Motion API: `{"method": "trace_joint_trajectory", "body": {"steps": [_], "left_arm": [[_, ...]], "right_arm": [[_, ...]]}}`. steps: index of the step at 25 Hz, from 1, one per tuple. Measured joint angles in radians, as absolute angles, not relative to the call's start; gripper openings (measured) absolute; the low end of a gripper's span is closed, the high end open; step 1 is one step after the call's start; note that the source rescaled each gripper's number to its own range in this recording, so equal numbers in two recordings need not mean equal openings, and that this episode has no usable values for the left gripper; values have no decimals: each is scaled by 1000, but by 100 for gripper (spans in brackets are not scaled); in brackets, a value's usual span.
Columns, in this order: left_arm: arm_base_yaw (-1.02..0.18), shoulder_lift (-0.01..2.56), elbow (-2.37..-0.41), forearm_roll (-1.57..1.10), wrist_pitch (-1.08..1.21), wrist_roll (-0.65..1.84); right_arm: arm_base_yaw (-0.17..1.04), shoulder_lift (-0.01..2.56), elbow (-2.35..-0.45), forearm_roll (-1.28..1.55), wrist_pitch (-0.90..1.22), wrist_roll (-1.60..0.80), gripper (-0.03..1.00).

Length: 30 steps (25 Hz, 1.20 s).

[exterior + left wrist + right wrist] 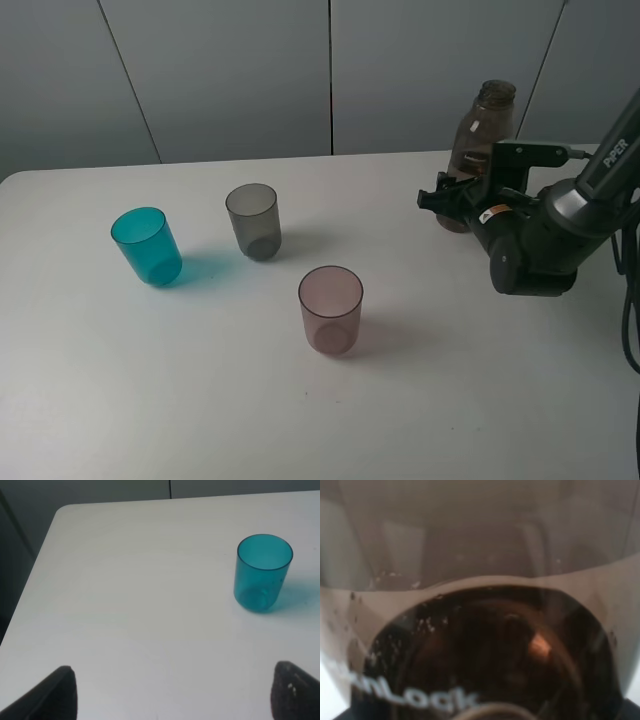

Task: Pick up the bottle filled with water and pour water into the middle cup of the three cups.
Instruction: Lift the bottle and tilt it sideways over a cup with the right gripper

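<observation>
The smoky brown bottle (485, 130) stands upright on the white table at the back right. My right gripper (455, 200) reaches around its lower part, jaws on either side; contact does not show. In the right wrist view the bottle (480, 630) fills the frame, with white print low down. The middle cup (253, 220), smoky grey, stands upright between the teal cup (147, 245) and the pinkish-mauve cup (331, 308). My left gripper (172, 695) is open and empty above the table, with the teal cup (262, 572) ahead of it.
The white table (200, 400) has a rounded far-left corner (65, 512) and a grey panelled wall behind it. The right arm (540, 240) hangs over the right side of the table. Cables hang at the right edge.
</observation>
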<state>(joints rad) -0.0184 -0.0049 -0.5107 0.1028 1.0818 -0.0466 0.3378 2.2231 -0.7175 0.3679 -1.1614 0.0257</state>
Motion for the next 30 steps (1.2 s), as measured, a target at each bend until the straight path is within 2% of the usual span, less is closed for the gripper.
{"method": "trace_joint_trajectory", "body": {"steps": [20, 30], "left_arm": [[-18, -5, -511, 103, 1082, -47], [-18, -5, -511, 103, 1082, -47]], "right_arm": [[338, 2158, -718, 285, -1160, -9, 1], [338, 2138, -848, 127, -1107, -12, 1]]}}
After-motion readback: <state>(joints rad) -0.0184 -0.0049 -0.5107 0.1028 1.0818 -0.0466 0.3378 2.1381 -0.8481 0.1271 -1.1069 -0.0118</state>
